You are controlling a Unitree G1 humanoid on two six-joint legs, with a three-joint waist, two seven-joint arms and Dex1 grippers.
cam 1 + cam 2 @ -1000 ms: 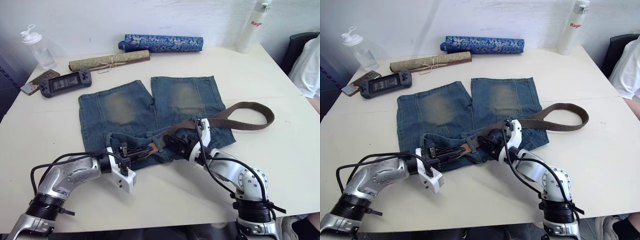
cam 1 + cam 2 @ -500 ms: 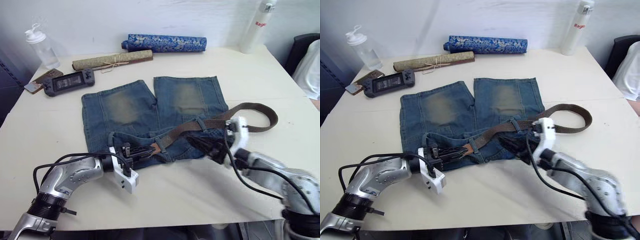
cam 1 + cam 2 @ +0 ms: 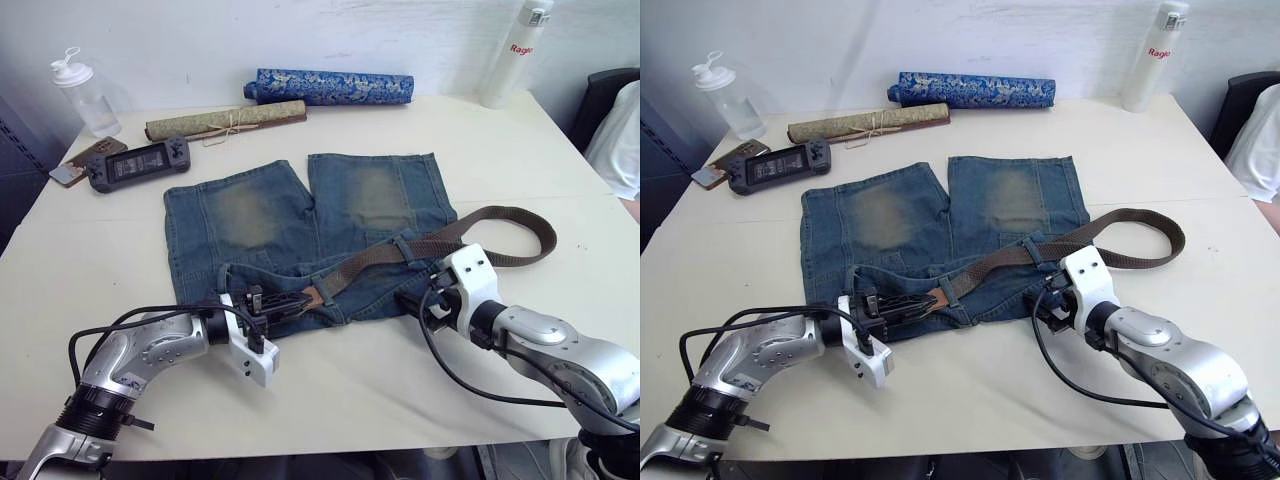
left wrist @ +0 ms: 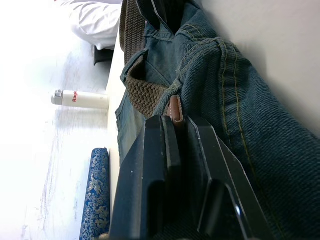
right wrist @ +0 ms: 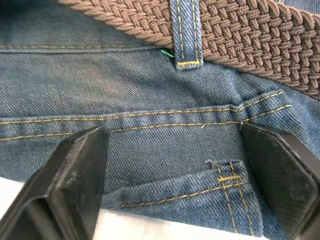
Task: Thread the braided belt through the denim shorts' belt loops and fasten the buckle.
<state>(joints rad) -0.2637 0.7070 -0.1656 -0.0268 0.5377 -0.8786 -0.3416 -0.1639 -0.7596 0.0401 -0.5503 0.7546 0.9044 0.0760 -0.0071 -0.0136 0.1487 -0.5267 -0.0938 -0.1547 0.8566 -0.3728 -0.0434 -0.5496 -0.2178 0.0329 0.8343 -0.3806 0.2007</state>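
Gripping: left end effector (image 3: 272, 301) pinched onto the braided belt (image 3: 480, 225) tip, at the denim shorts (image 3: 300, 235) waistband.
Right end effector (image 5: 170, 175): spread wide, waistband between fingers; belt loop (image 5: 185, 35) just ahead.

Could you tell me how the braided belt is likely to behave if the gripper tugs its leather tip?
The braided belt lies in a loose curl on the table, so it is probably floppy and would trail. Threaded under a belt loop of the denim shorts, it may drag the cloth along. Its woven surface probably grips well.
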